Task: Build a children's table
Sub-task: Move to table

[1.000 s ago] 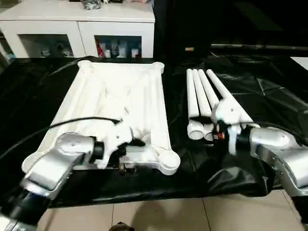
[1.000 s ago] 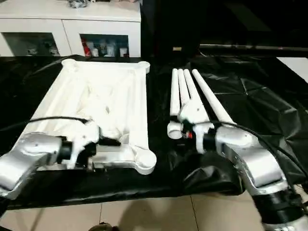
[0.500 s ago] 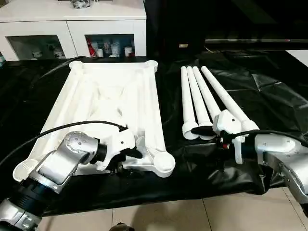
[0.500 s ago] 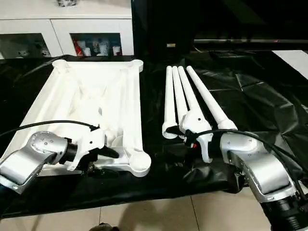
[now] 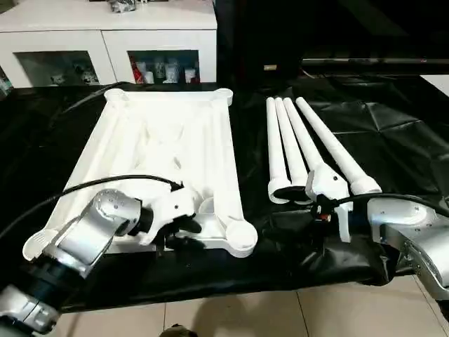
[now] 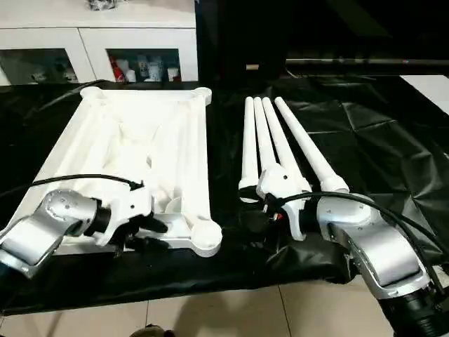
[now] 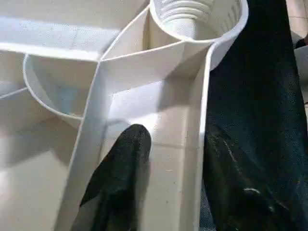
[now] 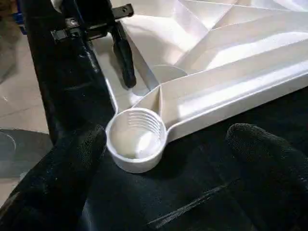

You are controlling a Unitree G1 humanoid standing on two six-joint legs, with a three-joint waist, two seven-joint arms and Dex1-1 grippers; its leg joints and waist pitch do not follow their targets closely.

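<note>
Lengthwise, four legs lie parallel, pointing away beside tabletop.

- Looks like a home-style room or a mock living space set up for robot trials; can't tell which.
- White cabinet with glass doors against the back wall, small bottles and jars on its shelves, odd bits lying on top.
- Beige tiled floor with plain grout lines in the foreground.
- Work area is a low surface covered in crinkled black plastic sheet, draped over the front edge.
- Flat-pack white plastic furniture parts laid out on the sheet.
- Background behind the sheet is dark, details unreadable.
</note>
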